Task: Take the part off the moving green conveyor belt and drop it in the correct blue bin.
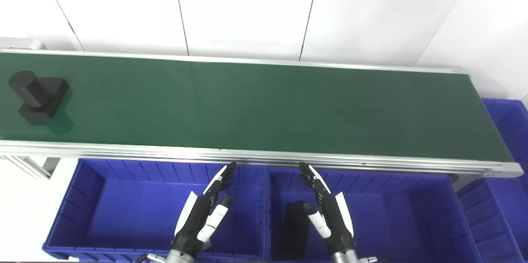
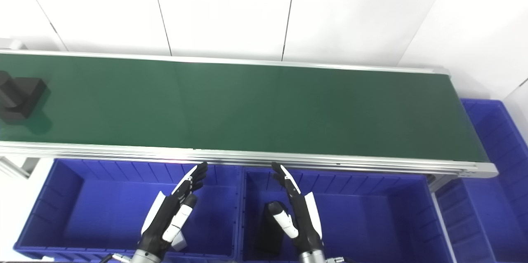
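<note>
At far left on the belt point(image 1: 264, 106), the part point(image 1: 36, 95) sits upright, a black block with a cylinder on top, well apart from both hands. Below the belt's near rail, the left bin point(image 1: 90, 197) holds a small whitish part. The left hand point(image 1: 204, 213) hovers over this bin, fingers straight and apart, holding nothing. The right hand point(image 1: 328, 213) hovers over the right bin point(image 1: 412, 213), likewise spread and empty; a dark part point(image 1: 295, 228) lies in that bin beside it. A third bin point(image 1: 507, 139) stands off the belt's right end. Risk: if the belt carries the part rightward, a late reach lets it pass. An off-centre grip on the cylinder may topple it.
</note>
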Controlling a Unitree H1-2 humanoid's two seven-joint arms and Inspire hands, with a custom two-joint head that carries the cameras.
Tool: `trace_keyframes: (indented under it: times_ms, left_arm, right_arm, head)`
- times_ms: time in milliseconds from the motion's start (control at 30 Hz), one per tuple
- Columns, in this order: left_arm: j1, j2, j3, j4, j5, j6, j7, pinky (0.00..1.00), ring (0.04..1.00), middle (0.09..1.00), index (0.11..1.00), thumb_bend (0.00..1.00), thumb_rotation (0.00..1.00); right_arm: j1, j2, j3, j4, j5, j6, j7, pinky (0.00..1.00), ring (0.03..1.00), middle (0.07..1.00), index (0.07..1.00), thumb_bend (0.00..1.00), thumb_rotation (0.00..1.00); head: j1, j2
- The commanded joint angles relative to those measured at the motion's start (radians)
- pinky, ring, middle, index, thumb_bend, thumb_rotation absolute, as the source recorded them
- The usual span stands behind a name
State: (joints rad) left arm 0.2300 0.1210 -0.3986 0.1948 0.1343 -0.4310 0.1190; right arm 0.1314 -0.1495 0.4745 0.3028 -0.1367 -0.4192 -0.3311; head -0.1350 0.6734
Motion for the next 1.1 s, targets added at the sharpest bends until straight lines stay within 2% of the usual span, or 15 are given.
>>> trace_keyframes:
  times_ms: [0,233,333,1067]
  left_arm:
    - [-0.015,0.001,-0.002,-0.014,-0.003,-0.039,-0.004,0.96,0.983,0.991,0.964,0.65,1.0]
    - [-0.016,-0.004,0.007,0.0,-0.05,-0.039,-0.057,1.0,1.0,1.0,0.997,0.64,1.0]
    - [-0.016,-0.007,0.01,0.002,-0.05,-0.039,-0.065,1.0,1.0,1.0,0.994,0.6,1.0]
    - [-0.014,-0.013,0.019,-0.008,-0.026,-0.039,-0.054,0.97,0.99,1.0,0.966,0.64,1.0]
  right_arm:
    - [-0.011,-0.002,0.003,-0.03,-0.004,-0.051,-0.007,0.9,0.892,0.913,0.907,0.82,1.0]
    - [-0.011,-0.004,0.003,-0.029,0.001,-0.051,0.001,0.91,0.898,0.918,0.91,0.81,1.0]
    - [-0.011,-0.006,0.004,-0.031,-0.002,-0.051,-0.001,0.91,0.895,0.916,0.91,0.81,1.0]
    - [-0.009,-0.008,0.0,-0.025,0.011,-0.051,0.01,0.91,0.898,0.917,0.911,0.8,1.0]
  head:
    - [0.0,-0.001]
    - [-0.001,-0.001]
    - [0.0,-0.001]
    - [0.008,-0.005]
